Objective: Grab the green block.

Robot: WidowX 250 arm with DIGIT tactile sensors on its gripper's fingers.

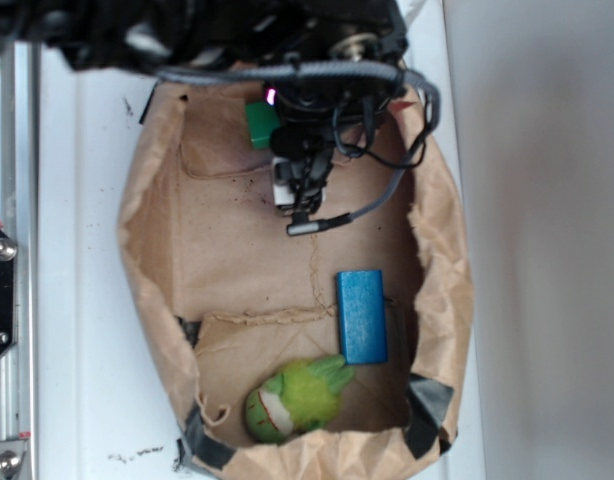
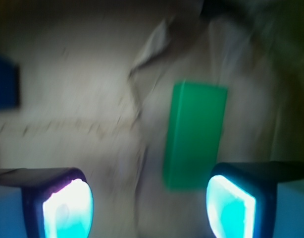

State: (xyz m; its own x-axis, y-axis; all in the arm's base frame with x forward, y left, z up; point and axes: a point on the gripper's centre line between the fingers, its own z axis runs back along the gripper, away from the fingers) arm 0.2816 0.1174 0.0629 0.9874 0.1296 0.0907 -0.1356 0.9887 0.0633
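A: Seen from above: brown paper bag (image 1: pixel 152 260) standing upright, open at the top, gripper (image 2: pixel 149 208) hanging inside, jaws spread wide, holding nothing.

B: Blurred at the wrist, but green block (image 2: pixel 195 134) lying flat just ahead of the fingertips (image 2: pixel 68 210), nearer the right-hand one, apparently untouched.

A: Well beyond: blue block (image 1: pixel 361 316), then lime plush toy (image 1: pixel 297 398).

The wrist view is blurred. The green block (image 2: pixel 195 135) lies flat on wrinkled brown paper (image 2: pixel 82 99), its long side nearly vertical. The end effector (image 2: pixel 149 206) is spread wide, its two glowing fingertips (image 2: pixel 68 210) at the bottom corners. The block's lower right corner is just beside the right fingertip. A blue block (image 2: pixel 4 82) shows partly at the left edge.
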